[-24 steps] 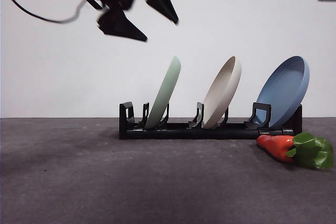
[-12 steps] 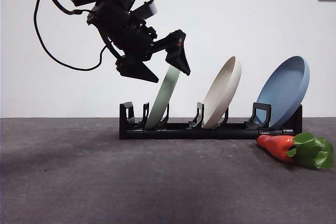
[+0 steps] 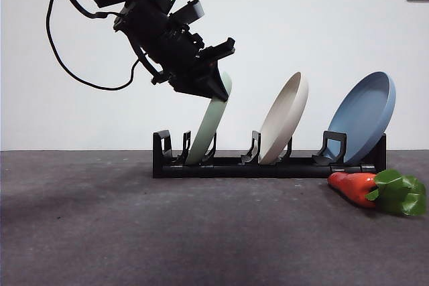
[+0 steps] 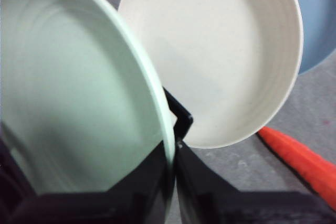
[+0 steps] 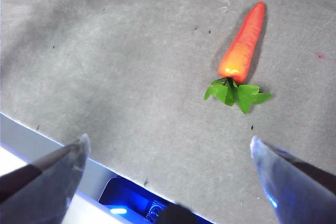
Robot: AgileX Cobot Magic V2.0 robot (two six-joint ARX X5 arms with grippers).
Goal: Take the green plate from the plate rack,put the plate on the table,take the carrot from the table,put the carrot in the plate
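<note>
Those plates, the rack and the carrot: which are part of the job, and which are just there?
Part of the job: green plate, gripped by the left gripper; plate rack; carrot; table.
Just there: cream plate; blue plate.

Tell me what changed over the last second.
The left gripper came down from above the rack and shut its jaws on the top rim of the green plate, which has not left its slot. The beige plate, blue plate and carrot did not move.
</note>
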